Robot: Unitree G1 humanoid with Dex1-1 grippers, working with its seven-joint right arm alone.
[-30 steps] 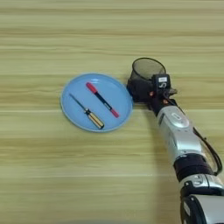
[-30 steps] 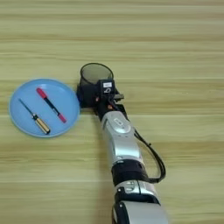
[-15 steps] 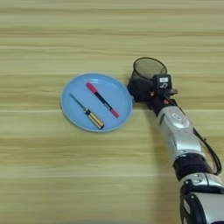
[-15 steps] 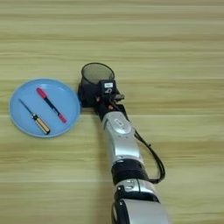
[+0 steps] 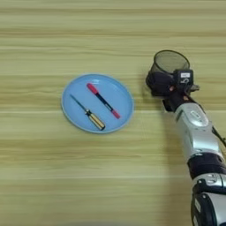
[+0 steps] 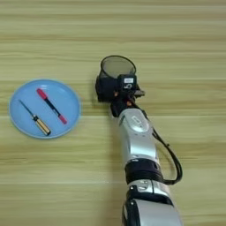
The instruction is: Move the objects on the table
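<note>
A black wire-mesh pen cup [image 5: 171,62] is held just above the wooden table, right of the middle. My right gripper [image 5: 160,83] is at the cup's near-left wall, its black fingers closed on the mesh there; the right eye view shows the cup [image 6: 117,67] and the gripper [image 6: 108,90] too. The slim black marker with a red cap [image 5: 103,100] lies slantwise on a blue plate [image 5: 121,95]. No loose white block shows; a small black box with a white face [image 5: 184,76] rides on the gripper's wrist.
On the blue plate, a screwdriver with a yellow-and-black handle [image 5: 90,115] lies beside the marker. My silver forearm [image 5: 196,132] runs from the bottom right edge up to the cup, with a black cable along it.
The gripper and the pen cup have moved together to the right, away from the blue plate. The plate, marker and screwdriver have stayed where they were.
</note>
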